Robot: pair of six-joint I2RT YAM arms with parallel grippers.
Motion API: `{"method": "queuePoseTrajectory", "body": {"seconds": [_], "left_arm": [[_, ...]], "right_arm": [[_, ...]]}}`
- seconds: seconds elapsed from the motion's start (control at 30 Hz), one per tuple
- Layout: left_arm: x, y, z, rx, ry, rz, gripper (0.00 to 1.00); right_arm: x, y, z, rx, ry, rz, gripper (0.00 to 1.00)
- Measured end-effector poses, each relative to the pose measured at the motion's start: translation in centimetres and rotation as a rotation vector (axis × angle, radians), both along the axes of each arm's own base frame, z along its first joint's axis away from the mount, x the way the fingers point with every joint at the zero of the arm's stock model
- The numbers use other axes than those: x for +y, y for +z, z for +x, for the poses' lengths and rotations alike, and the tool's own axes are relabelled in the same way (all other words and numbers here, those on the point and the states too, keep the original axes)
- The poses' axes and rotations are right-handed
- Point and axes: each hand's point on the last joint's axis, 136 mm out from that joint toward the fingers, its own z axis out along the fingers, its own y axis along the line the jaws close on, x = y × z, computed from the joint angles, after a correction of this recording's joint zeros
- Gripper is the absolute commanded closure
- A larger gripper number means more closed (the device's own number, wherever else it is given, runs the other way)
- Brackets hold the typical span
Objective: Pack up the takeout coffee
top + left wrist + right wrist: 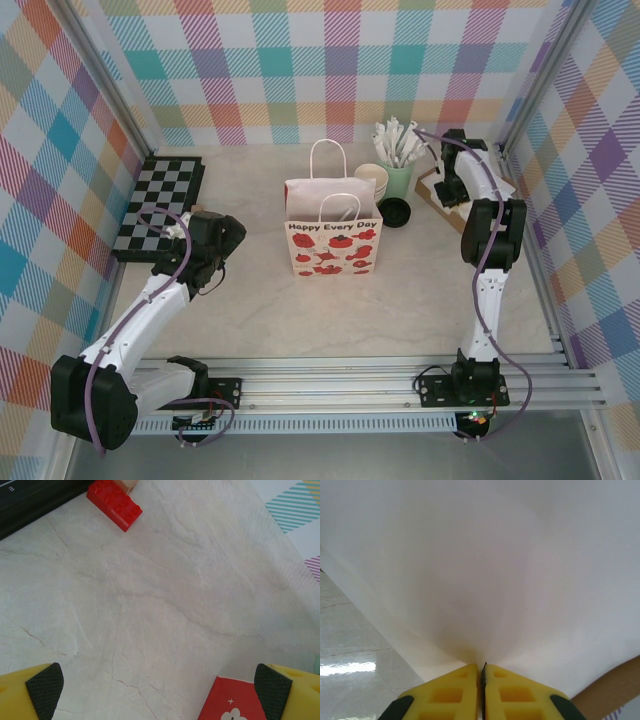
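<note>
A: Start close in. Your left pincer [159, 692] is spread wide, with nothing between its pads [45, 687], and it hangs over bare tabletop [165, 595].

B: Look just inside its right finger and you have a red corner of the paper bag [232, 705]. Farther ahead and to the pincer's left lies a red brick [115, 504]. The dark edge of the chessboard [30, 505] is left of that.

A: Now your other arm. Your right pincer [483, 667] is closed, the two yellow fingers meeting along a thin line.

B: Its tips are pressed up to a white sheet [495, 570] that spreads out ahead of them. You cannot tell from here whether the sheet is pinched between them. Low on the pincer's right you see a strip of the brown cardboard carrier [612, 690].

A: And the takeout coffee [394, 212]?

B: From above, you see only a black lid lying on the tabletop, off to the left of your right pincer and apart from it. It sits between the paper bag and the carrier, just beside the bag's right side. Beyond it, farther from you, stand the pale green stirrer holder [398, 178] and the cream cups [372, 180].
</note>
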Motion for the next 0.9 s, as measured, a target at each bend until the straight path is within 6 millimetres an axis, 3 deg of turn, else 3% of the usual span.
{"method": "queuePoseTrajectory", "body": {"seconds": [0.13, 0.37, 0.6, 0.77, 0.9], "left_arm": [[0.0, 0.0, 0.0, 0.0, -0.001, 0.0, 0.0], [-0.2, 0.2, 0.0, -0.004, -0.026, 0.01, 0.0], [-0.8, 1.7, 0.3, -0.067, -0.095, 0.023, 0.0], [-1.5, 3.6, -0.1, -0.127, -0.171, 0.031, 0.0], [-1.8, 5.8, -0.6, -0.181, -0.226, 0.047, 0.0]], "right_arm": [[-0.2, 0.6, 0.6, -0.028, -0.005, -0.014, 1.0], [-1.0, 2.2, 1.5, -0.107, -0.045, -0.055, 1.0], [-1.6, 9.4, 1.3, -0.31, -0.096, -0.07, 1.0], [-1.7, 14.4, -0.6, -0.468, -0.156, -0.054, 1.0], [-1.8, 16.8, -2.0, -0.571, -0.204, -0.029, 1.0]]}}
